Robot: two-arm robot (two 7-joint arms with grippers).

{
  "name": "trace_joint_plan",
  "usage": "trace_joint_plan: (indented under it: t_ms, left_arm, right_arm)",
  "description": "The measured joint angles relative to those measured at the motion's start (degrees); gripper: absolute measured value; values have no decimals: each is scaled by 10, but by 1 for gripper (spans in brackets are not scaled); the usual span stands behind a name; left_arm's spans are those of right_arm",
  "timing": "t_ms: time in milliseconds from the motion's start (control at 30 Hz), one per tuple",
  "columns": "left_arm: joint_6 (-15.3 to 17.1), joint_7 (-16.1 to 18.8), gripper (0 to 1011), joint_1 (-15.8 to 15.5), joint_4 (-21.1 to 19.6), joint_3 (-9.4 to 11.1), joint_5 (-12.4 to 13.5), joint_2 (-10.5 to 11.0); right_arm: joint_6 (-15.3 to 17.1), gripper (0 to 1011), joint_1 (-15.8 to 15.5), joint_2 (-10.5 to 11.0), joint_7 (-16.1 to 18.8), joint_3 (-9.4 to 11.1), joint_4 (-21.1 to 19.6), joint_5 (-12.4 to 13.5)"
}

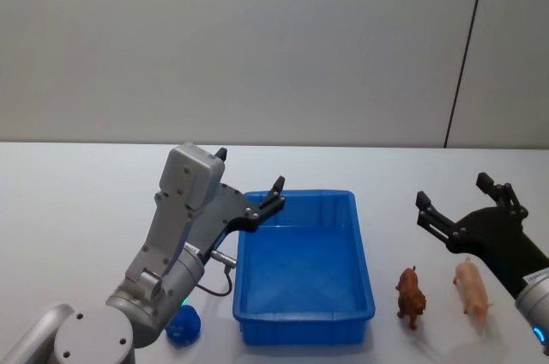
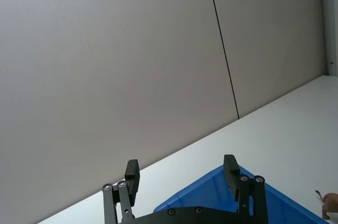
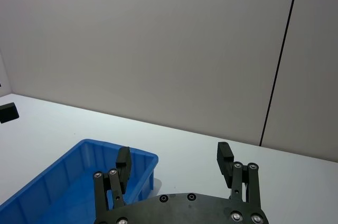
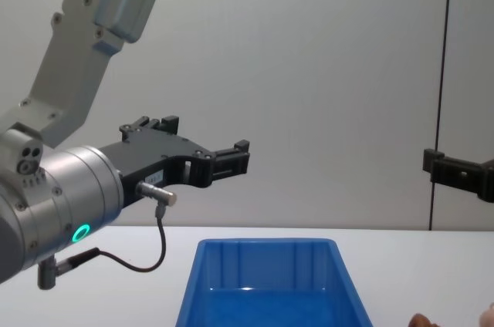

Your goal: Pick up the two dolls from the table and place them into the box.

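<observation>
Blue lump (image 1: 184,325) beside box (image 1: 364,295); left tool (image 1: 250,169) open; right tool (image 1: 452,189) open near pink doll (image 1: 473,288).

Glossy smooth blue plastic box (image 1: 304,328), matt white table (image 1: 77,209), smooth pink doll (image 1: 473,288) and reddish-brown doll (image 1: 411,294).

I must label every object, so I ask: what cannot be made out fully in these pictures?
- Small blue object left of the box: head view, partly behind the left arm; its kind is unclear.
- Reddish-brown doll and pink doll: chest view, bottom edge leaves only their tops.
- Right gripper: chest view, right edge cuts it off.
</observation>
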Motion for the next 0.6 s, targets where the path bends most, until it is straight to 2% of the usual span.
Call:
trace_joint_plan:
  t_ms: [600]
  left_arm:
    - [0,0,1001,0,0,0,0,0]
  right_arm:
    - [0,1001,0,0,0,0,0,0]
